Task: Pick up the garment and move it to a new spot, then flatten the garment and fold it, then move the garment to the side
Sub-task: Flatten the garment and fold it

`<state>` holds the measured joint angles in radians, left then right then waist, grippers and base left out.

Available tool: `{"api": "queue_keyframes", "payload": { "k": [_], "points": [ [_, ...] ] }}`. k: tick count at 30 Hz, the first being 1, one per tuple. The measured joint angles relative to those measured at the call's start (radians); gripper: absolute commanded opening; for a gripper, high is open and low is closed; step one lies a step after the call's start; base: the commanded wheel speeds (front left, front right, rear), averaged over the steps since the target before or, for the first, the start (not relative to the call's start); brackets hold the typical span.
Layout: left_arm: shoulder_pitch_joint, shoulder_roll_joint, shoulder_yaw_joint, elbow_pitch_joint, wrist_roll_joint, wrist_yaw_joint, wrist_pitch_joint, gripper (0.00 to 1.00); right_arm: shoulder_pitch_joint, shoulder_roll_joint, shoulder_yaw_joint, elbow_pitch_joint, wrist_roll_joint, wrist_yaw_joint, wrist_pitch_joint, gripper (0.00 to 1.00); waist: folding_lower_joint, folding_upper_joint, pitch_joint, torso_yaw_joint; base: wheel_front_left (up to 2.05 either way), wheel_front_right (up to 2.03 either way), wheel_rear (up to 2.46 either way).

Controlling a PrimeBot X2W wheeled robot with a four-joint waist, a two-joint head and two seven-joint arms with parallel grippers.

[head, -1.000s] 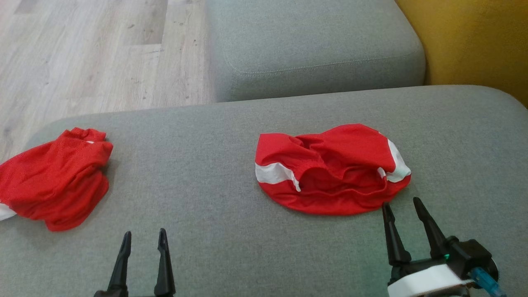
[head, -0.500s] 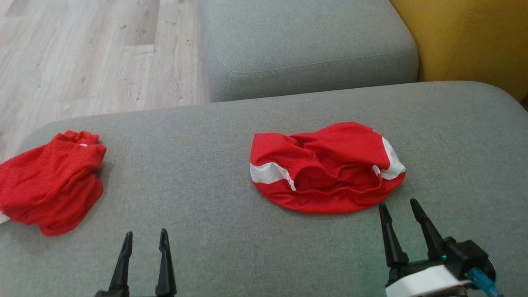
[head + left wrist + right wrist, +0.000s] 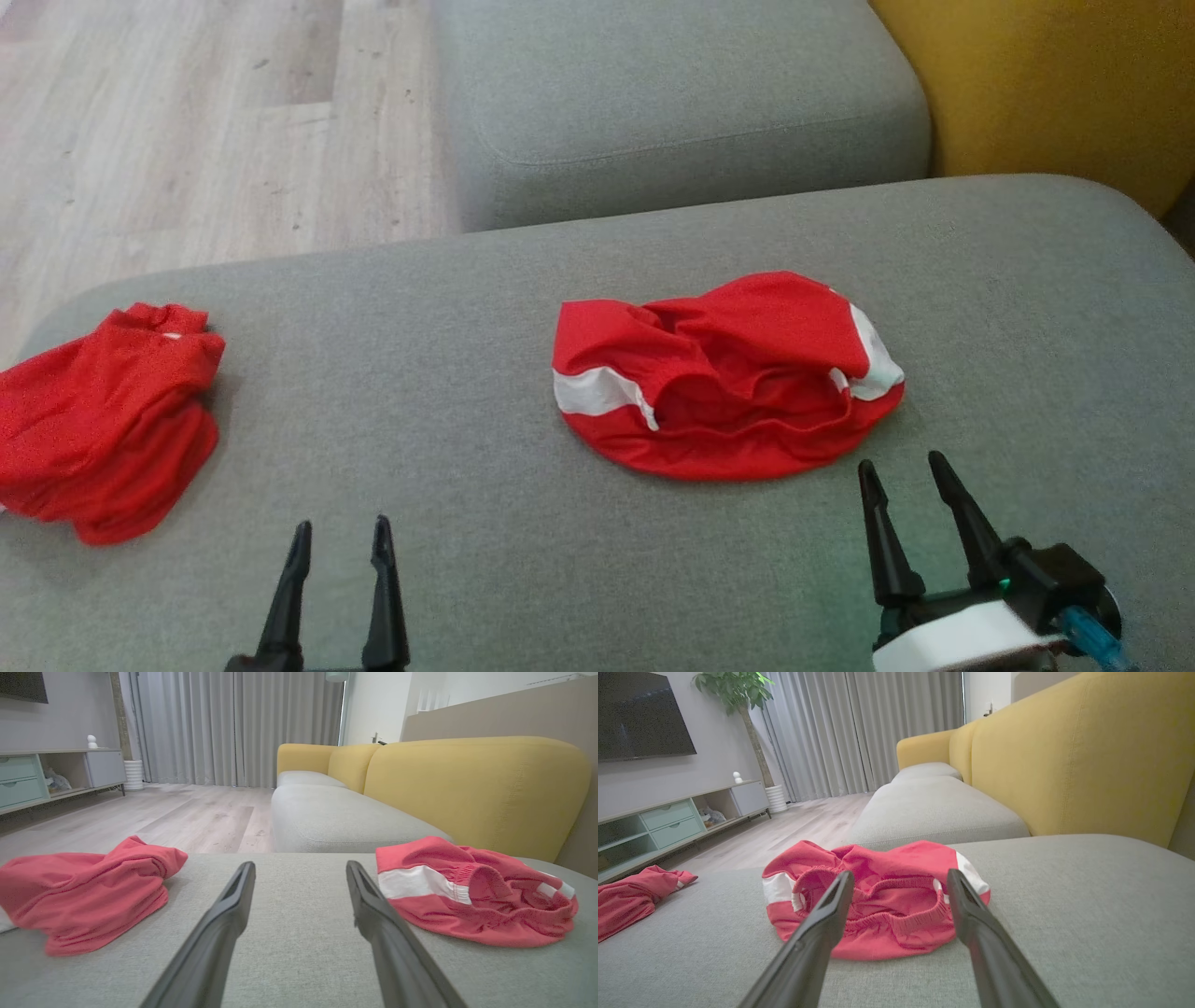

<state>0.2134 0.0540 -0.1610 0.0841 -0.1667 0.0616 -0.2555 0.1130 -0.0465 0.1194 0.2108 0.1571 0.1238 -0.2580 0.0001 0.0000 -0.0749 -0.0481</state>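
Note:
A crumpled red garment with white side stripes (image 3: 728,373) lies mid-cushion on the grey sofa seat (image 3: 467,373); it also shows in the left wrist view (image 3: 472,891) and the right wrist view (image 3: 882,858). My right gripper (image 3: 902,460) is open just short of its near right edge, fingers pointing at it, nothing between them (image 3: 900,872). My left gripper (image 3: 341,523) is open over bare cushion (image 3: 300,864), between this garment and a second red garment (image 3: 103,425) bunched at the seat's left end.
A second grey seat cushion (image 3: 672,93) lies beyond the gap at the back. The yellow sofa backrest (image 3: 1046,84) rises at the right. Wooden floor (image 3: 187,131) drops off at the far left. A TV cabinet (image 3: 668,821) stands across the room.
The whole head picture has slid a little left and up, so the camera moved. Both garments lie as before and both grippers stay open.

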Motion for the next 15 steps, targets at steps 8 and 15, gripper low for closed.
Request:
{"api": "queue_keyframes", "payload": {
  "k": [8,15],
  "points": [
    [-0.066,0.000,-0.068,0.012,-0.021,0.000,0.000,1.00,-0.004,0.000,0.010,0.000,0.000,0.000,0.000,1.00,0.0000,0.0000,0.025,-0.047,0.00,0.00,0.00],
    [-0.252,-0.002,-0.162,0.064,-0.024,-0.041,0.000,1.00,-0.054,0.000,0.025,-0.007,0.000,0.000,0.000,1.00,0.0000,0.0000,0.075,-0.147,0.00,0.00,0.00]
  ]
}}
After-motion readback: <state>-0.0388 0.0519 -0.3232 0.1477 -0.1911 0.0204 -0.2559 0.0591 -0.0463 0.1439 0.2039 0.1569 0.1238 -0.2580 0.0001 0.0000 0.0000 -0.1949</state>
